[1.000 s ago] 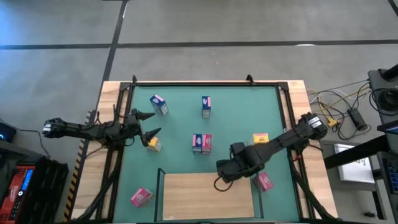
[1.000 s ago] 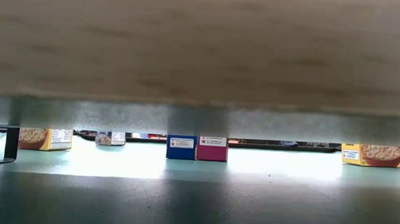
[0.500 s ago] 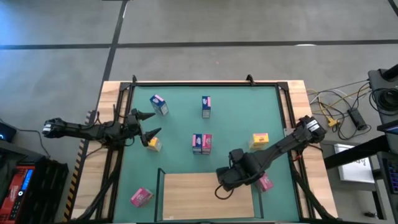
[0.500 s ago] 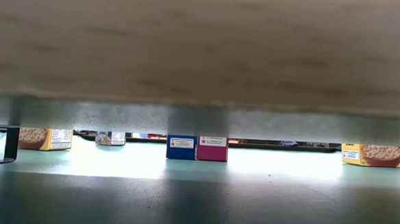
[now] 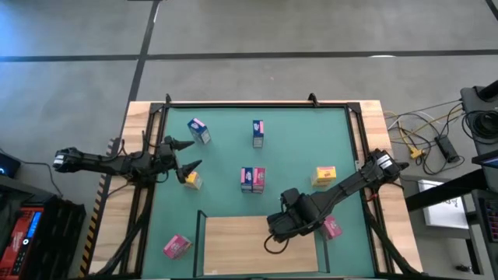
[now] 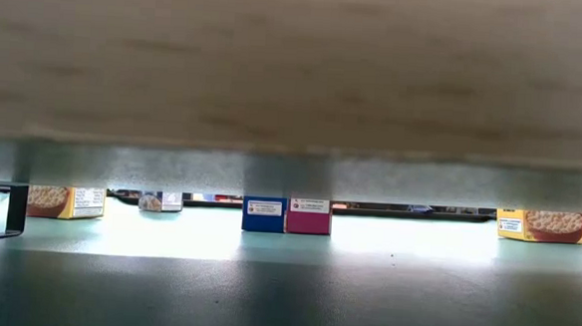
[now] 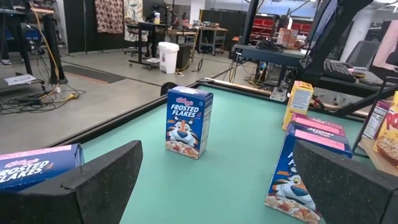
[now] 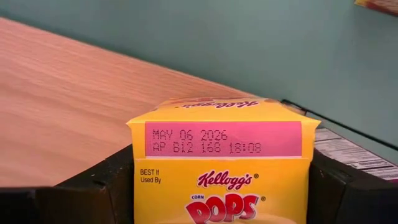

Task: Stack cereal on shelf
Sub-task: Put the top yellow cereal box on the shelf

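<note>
My right gripper [image 5: 274, 225] is over the far right part of the shelf's light-wood board [image 5: 241, 249] and is shut on a yellow Corn Pops box [image 8: 224, 174], which the gripper hides in the high view. My left gripper [image 5: 193, 154] is open and empty at the mat's left side. It sits between a standing blue box [image 5: 199, 131] and a yellow box [image 5: 192, 180]. Other cereal boxes stand on the green mat: one [image 5: 257, 133] at the far middle, a blue and pink pair [image 5: 252, 179], and a yellow one [image 5: 325, 176]. Pink ones [image 5: 331, 227] [image 5: 177, 246] lie beside the board. My right gripper pinches the yellow box between its two fingers [image 8: 102, 183], one on each narrow side [image 8: 138, 180] near the box's top. The fingers point almost straight down. The box is top up over the board [image 8: 68, 93]. Its bottom is hidden.
The shelf's board fills the top of the low view [image 6: 296, 63], with a dark post [image 6: 14, 213] at the left. A dark frame [image 5: 233, 104] runs around the green mat [image 5: 296, 140]. Cables [image 5: 424, 140] lie off the table's right side.
My right gripper has carried the yellow box toward the table's near edge and a little to the left, farther over the board. My left arm has kept still.
</note>
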You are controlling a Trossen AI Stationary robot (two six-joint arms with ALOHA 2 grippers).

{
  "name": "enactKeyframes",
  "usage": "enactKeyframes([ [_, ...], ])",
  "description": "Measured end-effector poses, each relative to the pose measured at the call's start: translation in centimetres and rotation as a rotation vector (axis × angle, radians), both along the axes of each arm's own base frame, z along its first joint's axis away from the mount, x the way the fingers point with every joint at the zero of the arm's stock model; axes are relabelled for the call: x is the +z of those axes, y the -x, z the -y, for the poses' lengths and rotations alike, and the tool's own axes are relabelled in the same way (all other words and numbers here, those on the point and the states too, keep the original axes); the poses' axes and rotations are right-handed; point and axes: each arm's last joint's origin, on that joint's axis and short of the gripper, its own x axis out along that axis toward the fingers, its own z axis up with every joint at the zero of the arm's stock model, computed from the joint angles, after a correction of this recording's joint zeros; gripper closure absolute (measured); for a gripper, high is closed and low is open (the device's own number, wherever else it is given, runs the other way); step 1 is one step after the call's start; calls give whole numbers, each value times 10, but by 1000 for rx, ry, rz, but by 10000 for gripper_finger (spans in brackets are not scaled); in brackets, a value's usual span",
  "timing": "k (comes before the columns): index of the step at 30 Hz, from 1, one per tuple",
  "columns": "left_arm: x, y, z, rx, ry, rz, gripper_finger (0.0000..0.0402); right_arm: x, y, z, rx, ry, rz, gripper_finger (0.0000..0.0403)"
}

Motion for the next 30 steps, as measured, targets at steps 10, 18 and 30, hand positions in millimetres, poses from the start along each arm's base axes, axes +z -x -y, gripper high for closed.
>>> enactKeyframes([
  [10, 0, 0, 0, 0, 0, -4, 3, -2, -6, -21, -36, 14, -32, 110],
  [18, -1, -1, 0, 0, -1, -8, 3, 4, -12, -46, -113, 18, -62, 110],
  [30, -1, -1, 0, 0, -1, -10, 3, 4, -7, -63, -238, -24, -74, 110],
])
